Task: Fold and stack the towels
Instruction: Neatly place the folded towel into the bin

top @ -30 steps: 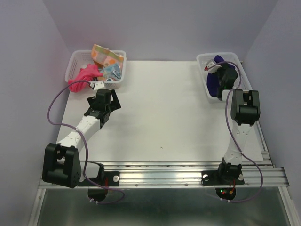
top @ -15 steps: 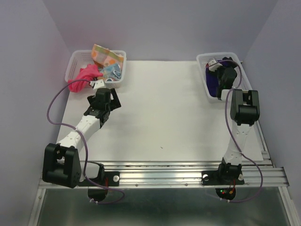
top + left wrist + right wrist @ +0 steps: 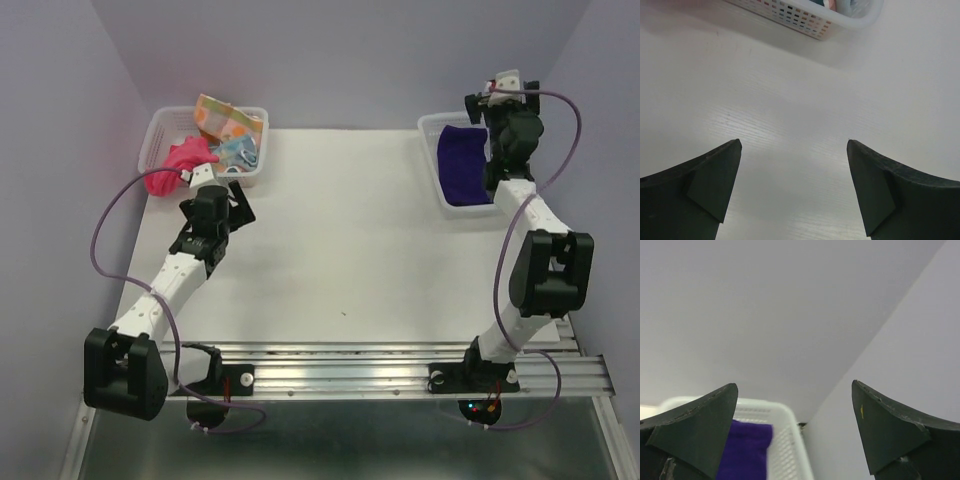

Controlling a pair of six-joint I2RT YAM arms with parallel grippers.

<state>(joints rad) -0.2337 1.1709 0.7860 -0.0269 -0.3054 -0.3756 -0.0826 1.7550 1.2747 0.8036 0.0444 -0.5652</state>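
Purple left behind: lifting the right hand (image 3: pixel 794 385), fingers apart and empty, up out of the right basket (image 3: pixel 430 122), leaving the dark purple towel (image 3: pixel 463 165) lying inside; hovering the left hand (image 3: pixel 794 142), also apart, over the surface (image 3: pixel 350 230) beside the left basket (image 3: pixel 160 120); probably needing another grasp.

There are a pink towel (image 3: pixel 170 168), a dark purple towel (image 3: pixel 462 165), an orange-yellow patterned towel (image 3: pixel 225 117) and a light-blue patterned towel (image 3: pixel 240 153).

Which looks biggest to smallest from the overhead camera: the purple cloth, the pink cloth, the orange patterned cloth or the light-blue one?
1. purple cloth, spread widest
2. pink cloth and orange patterned cloth: about alike, both bunched, so not ranked
3. light-blue cloth: smallest showing, partly buried
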